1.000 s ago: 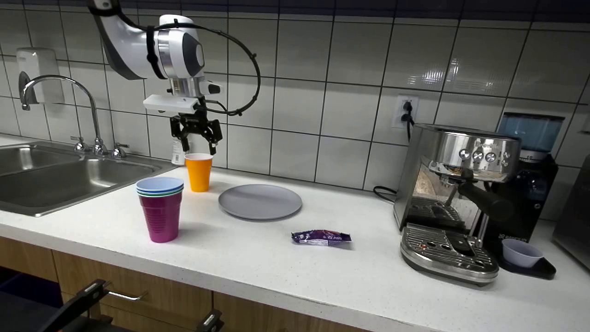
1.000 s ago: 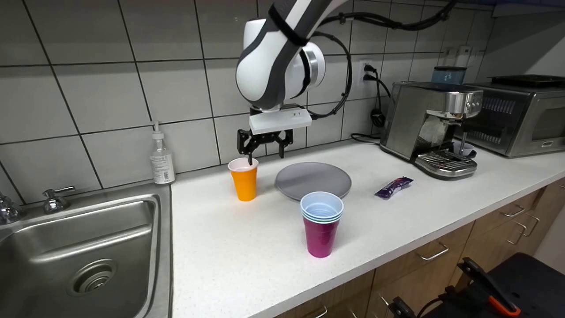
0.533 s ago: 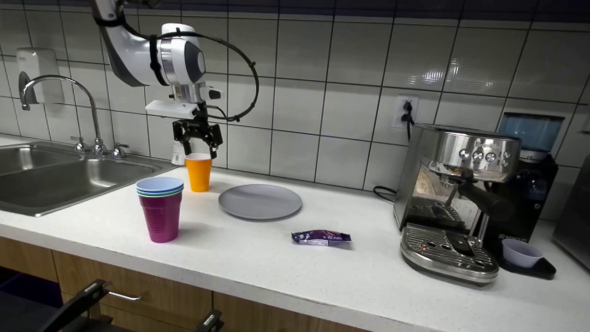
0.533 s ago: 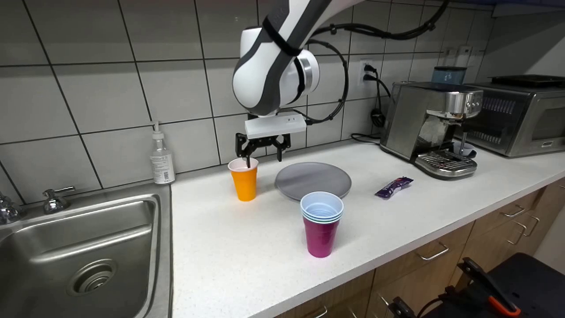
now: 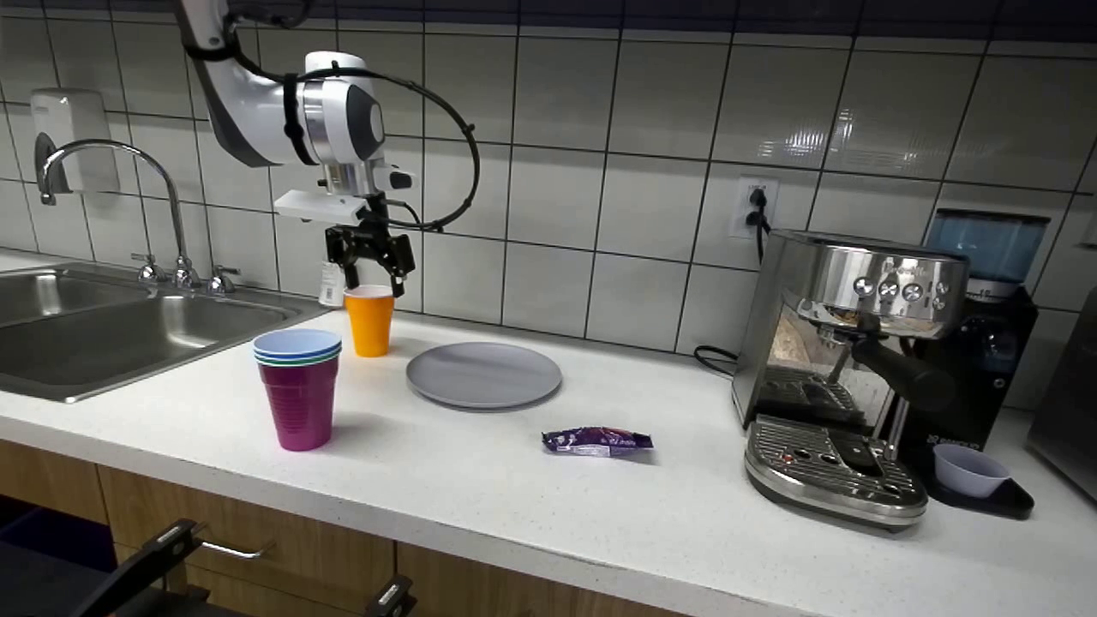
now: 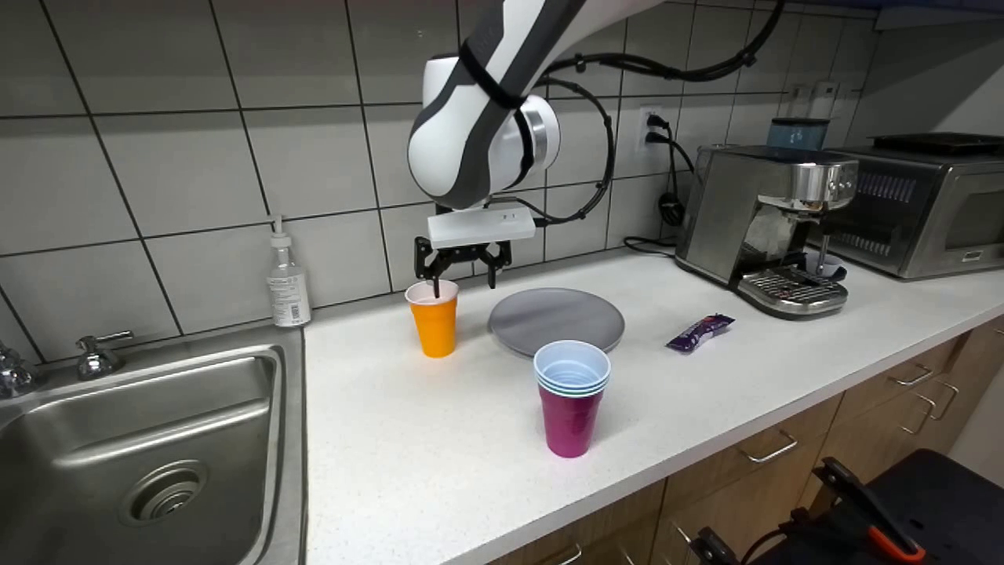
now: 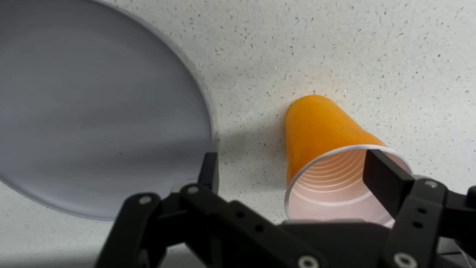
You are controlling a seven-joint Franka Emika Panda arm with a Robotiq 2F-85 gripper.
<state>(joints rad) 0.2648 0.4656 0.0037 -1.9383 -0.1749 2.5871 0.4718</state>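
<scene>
My gripper (image 5: 374,286) stands open, pointing down just above an upright orange cup (image 5: 370,326) with a white inside. In the wrist view, the right finger (image 7: 386,182) overlaps the mouth of the orange cup (image 7: 316,123), while the left finger (image 7: 210,169) lies off to its side, across the edge of the grey plate (image 7: 104,100). Another exterior angle has one fingertip (image 6: 437,287) in front of or over the cup's mouth; I cannot tell whether it dips inside. Nothing is held between the jaws. The lower part of the cup's rim is hidden in the wrist view.
A stack of cups (image 6: 570,420), magenta outside and light blue on top, stands nearer the counter's front edge. A purple packet (image 5: 597,441) lies past the plate. Beyond are an espresso machine (image 5: 866,287) and microwave (image 6: 957,212). A soap bottle (image 6: 289,297) and sink (image 6: 289,439) flank the cup.
My gripper has come down a little toward the orange cup and shifted slightly sideways, leftward in one exterior angle. Its jaws have stayed open. The cup, plate, stack and packet have not moved.
</scene>
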